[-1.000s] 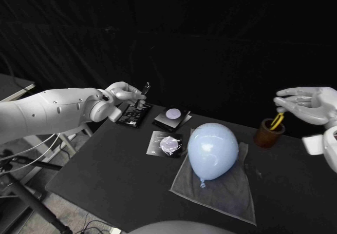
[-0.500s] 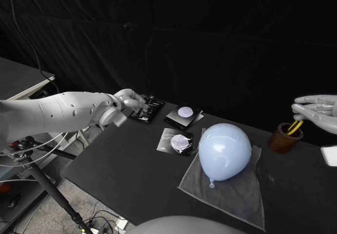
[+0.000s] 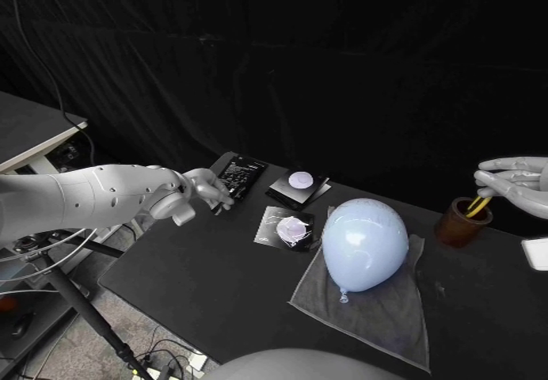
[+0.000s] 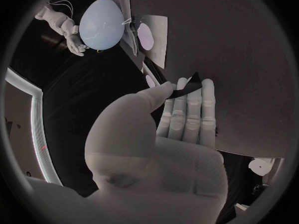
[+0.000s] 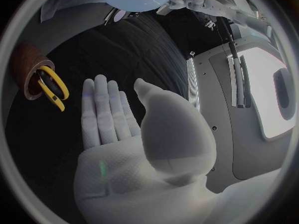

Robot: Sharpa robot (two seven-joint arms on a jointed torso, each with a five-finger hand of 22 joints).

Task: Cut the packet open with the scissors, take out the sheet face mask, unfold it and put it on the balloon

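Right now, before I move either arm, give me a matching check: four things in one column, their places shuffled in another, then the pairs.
1. balloon
2. scissors
3. black packet
4. right hand

a. on the table by the left hand
b. standing in the brown cup
c. empty, above the cup
d. lying on the grey cloth

Pairs: 1-d, 2-b, 3-a, 4-c.

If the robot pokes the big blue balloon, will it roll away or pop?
Probably it would roll or wobble easily: the balloon is egg-shaped and looks air-filled, so it is likely very light. The grey cloth under it may slow it a bit. A gentle push would likely just dent its thin skin, though something sharp might pop it.
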